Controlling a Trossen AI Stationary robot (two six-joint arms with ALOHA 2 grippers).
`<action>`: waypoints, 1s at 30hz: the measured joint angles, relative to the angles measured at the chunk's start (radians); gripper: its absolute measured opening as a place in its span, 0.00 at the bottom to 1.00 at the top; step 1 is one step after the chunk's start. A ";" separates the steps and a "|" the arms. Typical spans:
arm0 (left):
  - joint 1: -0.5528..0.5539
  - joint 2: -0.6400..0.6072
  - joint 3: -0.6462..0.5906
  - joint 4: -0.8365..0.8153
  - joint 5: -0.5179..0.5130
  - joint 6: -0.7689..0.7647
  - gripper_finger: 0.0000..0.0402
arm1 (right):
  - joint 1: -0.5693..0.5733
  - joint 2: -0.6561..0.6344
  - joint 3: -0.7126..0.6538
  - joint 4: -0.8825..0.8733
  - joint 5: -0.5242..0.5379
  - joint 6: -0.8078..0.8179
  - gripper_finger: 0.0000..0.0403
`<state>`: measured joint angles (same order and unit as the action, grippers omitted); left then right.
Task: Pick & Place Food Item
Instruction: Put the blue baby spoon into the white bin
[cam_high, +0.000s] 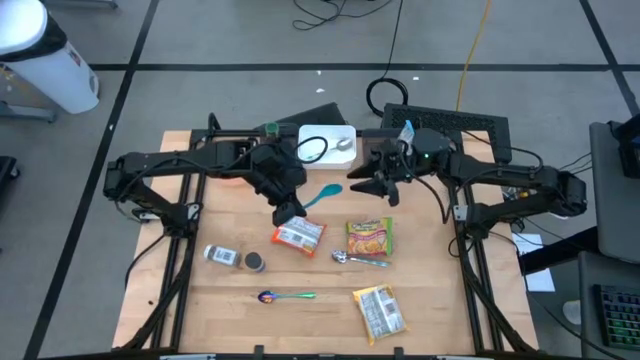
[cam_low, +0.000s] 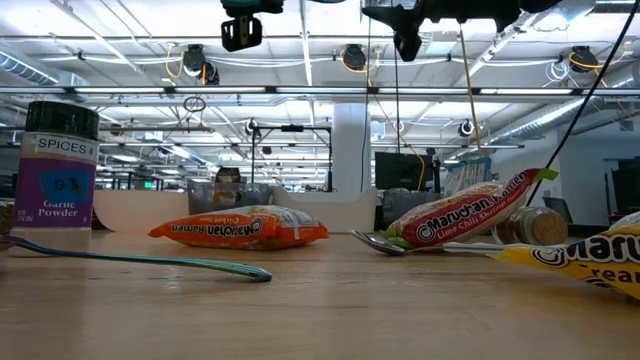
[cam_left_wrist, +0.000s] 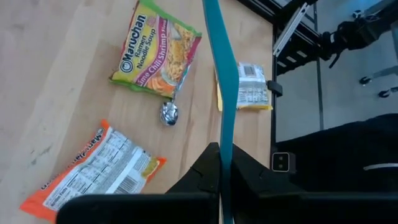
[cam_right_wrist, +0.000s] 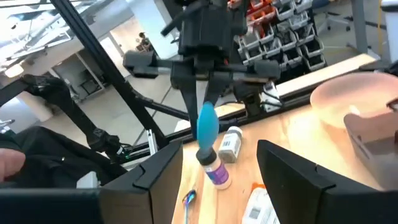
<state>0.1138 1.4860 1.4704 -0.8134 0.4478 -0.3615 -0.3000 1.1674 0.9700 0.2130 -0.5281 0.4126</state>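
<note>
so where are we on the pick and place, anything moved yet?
Nothing looks placed. In hand: the left gripper is shut on the teal plastic spoon, lifted off the wooden table. The right gripper hovers open opposite it. The orange ramen packet, green ramen packet and yellow ramen packet lie flat, untouched.

Spice jar (cam_high: 222, 256) lying near left table edge; metal spoon (cam_high: 360, 260) below green packet; white tray (cam_high: 328, 144) at back.
</note>
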 joint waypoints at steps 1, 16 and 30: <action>-0.003 0.000 0.000 -0.001 0.000 -0.006 0.02 | 0.000 0.007 0.010 -0.003 0.000 -0.008 0.50; -0.007 0.000 0.000 -0.005 -0.003 -0.032 0.02 | 0.000 0.141 0.096 0.000 -0.054 -0.007 0.48; -0.003 0.000 0.000 -0.006 -0.003 -0.032 0.02 | 0.001 0.141 0.101 -0.001 -0.077 -0.009 0.38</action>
<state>0.1109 1.4860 1.4700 -0.8190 0.4446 -0.3935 -0.2993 1.3079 1.0714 0.2115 -0.6048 0.4034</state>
